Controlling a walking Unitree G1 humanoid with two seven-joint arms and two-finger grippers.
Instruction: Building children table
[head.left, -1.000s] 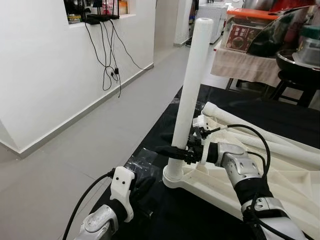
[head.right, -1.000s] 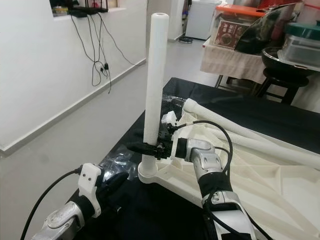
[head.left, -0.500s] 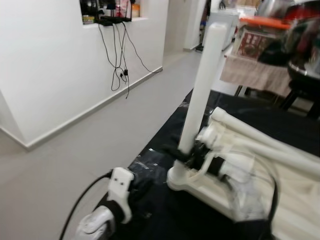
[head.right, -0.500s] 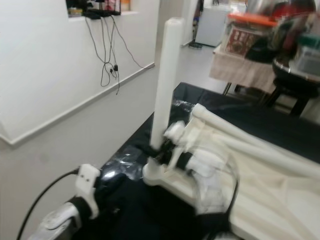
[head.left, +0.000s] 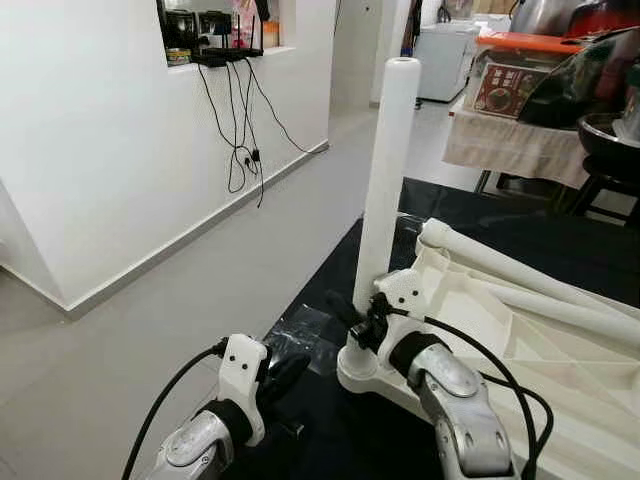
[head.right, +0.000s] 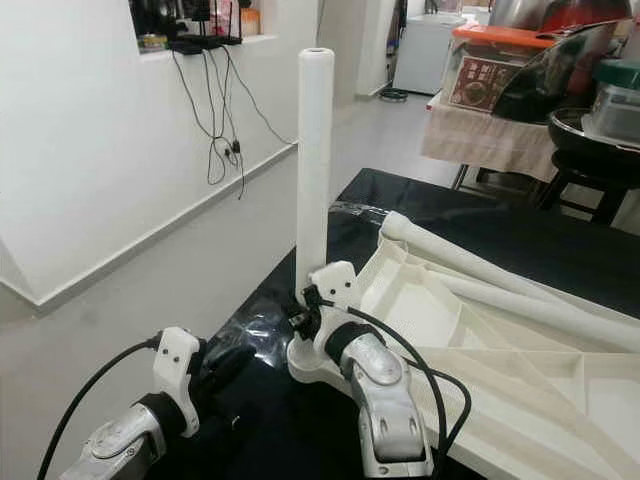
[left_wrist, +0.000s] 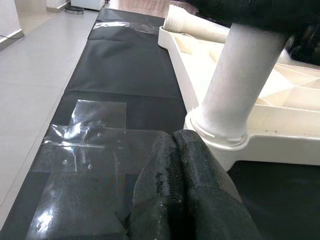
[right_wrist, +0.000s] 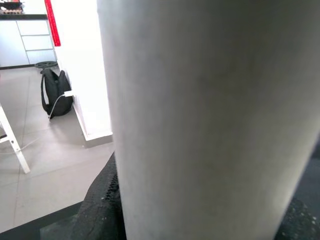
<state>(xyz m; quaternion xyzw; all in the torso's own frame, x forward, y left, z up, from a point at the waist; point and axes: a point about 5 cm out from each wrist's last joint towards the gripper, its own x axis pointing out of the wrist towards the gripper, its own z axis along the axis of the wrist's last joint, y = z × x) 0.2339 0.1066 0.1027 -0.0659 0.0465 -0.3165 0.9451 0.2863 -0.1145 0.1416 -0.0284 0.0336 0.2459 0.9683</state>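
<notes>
**Seating the leg in the corner socket**

Step as I read it: get the white leg (head.left: 385, 180) fully home in the corner socket (head.left: 362, 366) of the upturned tabletop (head.right: 470, 350), which lies on the black mat (left_wrist: 125, 75). To do it well I'd keep the leg plumb, press straight down along its axis, no sideways lever, and check the collar sits flush w/ the socket rim before letting go.

Right gripper (head.left: 352, 308): fingers spread just enough to take the leg, clamped round it low down, right above the socket.

Left gripper (left_wrist: 175, 165): fingers (left_wrist: 197, 190) pressed together, holding nothing, hovering over the mat just beside the socket base, near the clear tape patch (left_wrist: 95, 140). Two more legs (head.right: 480, 262) lie flat across the tabletop.
</notes>
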